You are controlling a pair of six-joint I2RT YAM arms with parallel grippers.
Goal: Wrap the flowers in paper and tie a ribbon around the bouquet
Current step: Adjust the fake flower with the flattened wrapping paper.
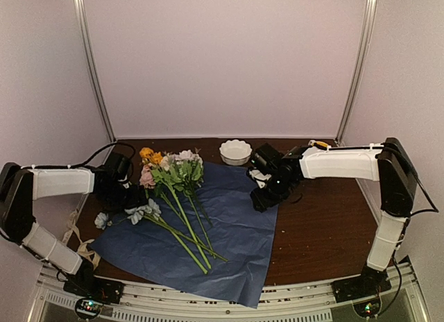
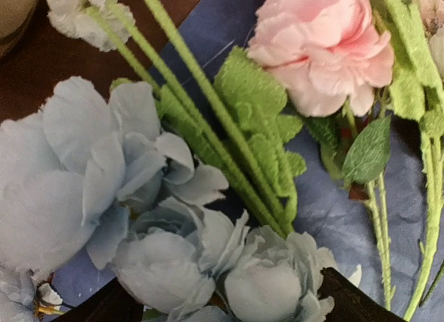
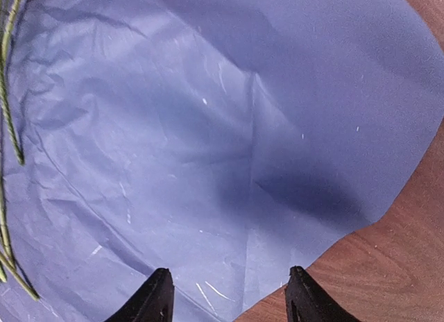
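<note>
The flowers (image 1: 177, 197) lay on the paper (image 1: 239, 232), blooms just ahead of the jaws of the left gripper (image 2: 225, 302); the paper's edge lay beneath the jaws of the right gripper (image 3: 229, 294).

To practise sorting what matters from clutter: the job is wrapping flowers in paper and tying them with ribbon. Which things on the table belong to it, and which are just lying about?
Belong to the job:
flowers
blue paper
beige ribbon

Just lying about:
white bowl
</note>
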